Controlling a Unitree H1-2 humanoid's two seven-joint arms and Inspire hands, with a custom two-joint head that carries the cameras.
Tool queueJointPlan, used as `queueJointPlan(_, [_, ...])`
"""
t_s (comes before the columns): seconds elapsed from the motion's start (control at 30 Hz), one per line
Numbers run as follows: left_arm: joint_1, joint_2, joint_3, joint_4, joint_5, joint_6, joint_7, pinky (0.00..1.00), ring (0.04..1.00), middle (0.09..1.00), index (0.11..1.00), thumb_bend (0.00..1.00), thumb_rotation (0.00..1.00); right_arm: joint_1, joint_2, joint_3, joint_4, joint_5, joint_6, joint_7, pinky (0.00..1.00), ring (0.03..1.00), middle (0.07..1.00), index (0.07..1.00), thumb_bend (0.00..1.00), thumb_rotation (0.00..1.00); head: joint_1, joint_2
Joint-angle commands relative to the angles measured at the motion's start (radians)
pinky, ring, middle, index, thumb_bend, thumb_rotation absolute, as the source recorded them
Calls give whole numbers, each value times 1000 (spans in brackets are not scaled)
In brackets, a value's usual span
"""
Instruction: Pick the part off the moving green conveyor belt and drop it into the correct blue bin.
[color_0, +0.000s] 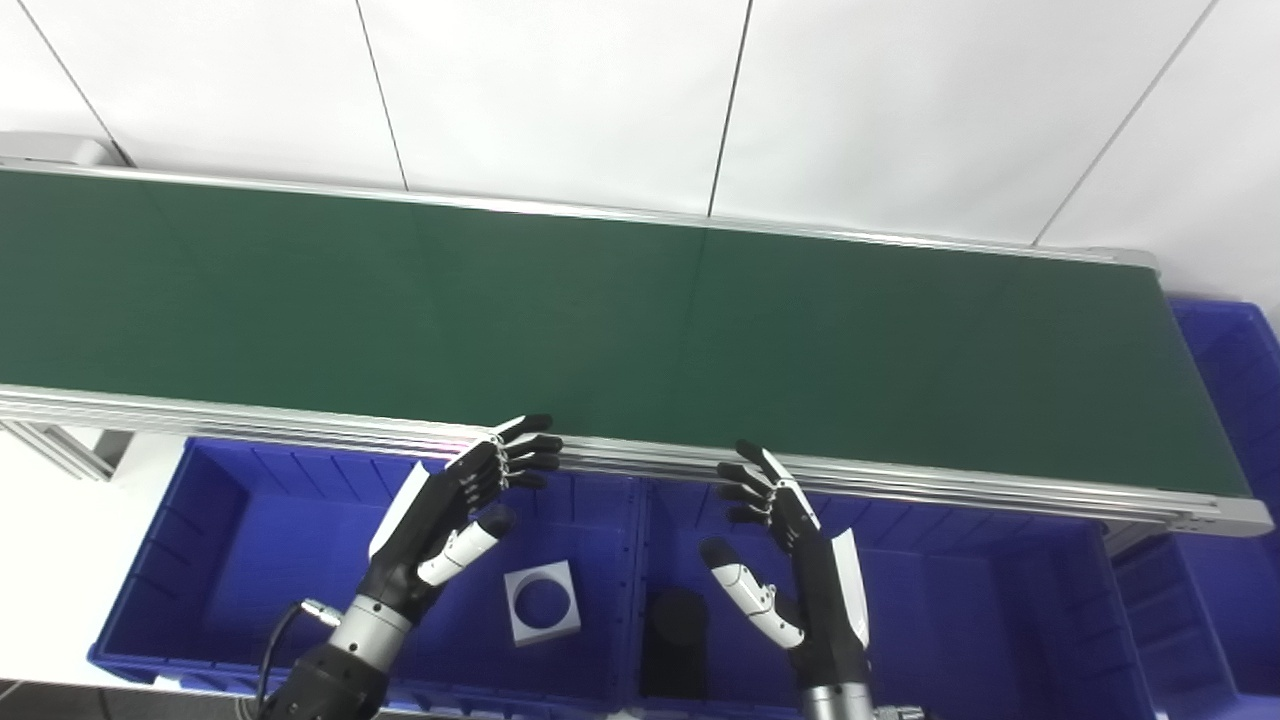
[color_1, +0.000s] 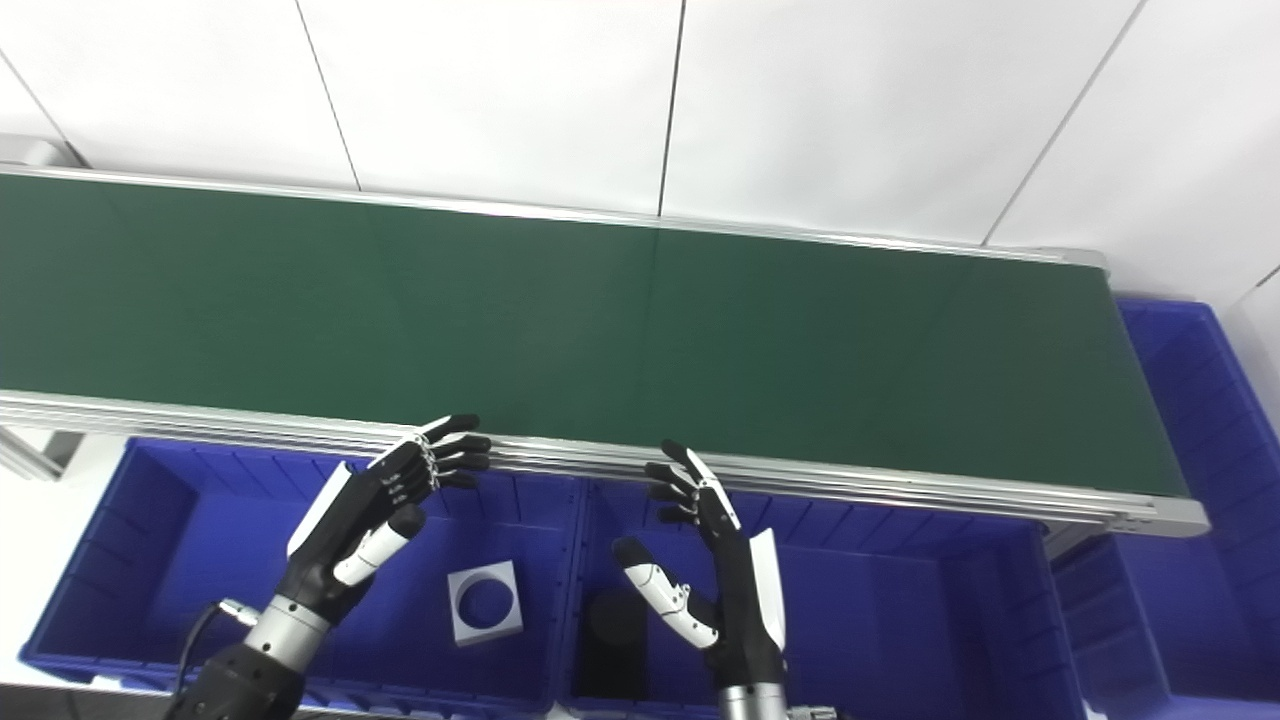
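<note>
The green conveyor belt (color_0: 640, 320) runs across the view with no part on it. My left hand (color_0: 455, 505) is open and empty, hovering over the left blue bin (color_0: 230, 520), fingertips near the belt's front rail. My right hand (color_0: 790, 560) is open and empty over the middle blue bin (color_0: 960, 600). A white square part with a round hole (color_0: 541, 601) lies in the left bin. A black cylinder (color_0: 675, 640) stands in the middle bin, next to my right thumb.
A third blue bin (color_0: 1225, 400) sits at the belt's right end. The belt's aluminium front rail (color_0: 300, 425) runs just above the bins. A white wall is behind the belt.
</note>
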Motion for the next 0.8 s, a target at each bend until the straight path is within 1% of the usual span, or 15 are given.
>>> queueJointPlan(0.0, [0,-15,2,-13,-10,-45,5,717,767,802,841,764,816,1,1,-11,-39,-2,-53,17,648,721,773,843,579,677,6,-1])
queueJointPlan(0.1, [9,-28,0,-8,-11,-45,3,714,763,797,833,792,824,5,4,-25,-44,-5,-52,32,642,715,767,832,575,664,11,0])
queueJointPlan(0.23, [15,-40,3,0,-3,-45,5,709,758,792,827,793,830,8,7,-40,-48,-16,-51,45,637,715,768,824,557,651,18,-1])
queueJointPlan(0.37, [19,-48,9,3,-1,-45,8,706,755,788,822,807,832,9,10,-48,-49,-4,-53,59,637,718,768,823,551,628,23,1])
queueJointPlan(0.6, [25,-55,11,-6,-1,-45,2,712,758,784,820,820,838,12,11,-61,-53,-8,-49,78,650,726,775,833,547,639,33,2])
queueJointPlan(0.77, [36,-55,6,-23,-3,-45,-1,727,769,791,821,837,818,17,16,-71,-60,2,-43,98,655,735,782,843,555,641,36,2])
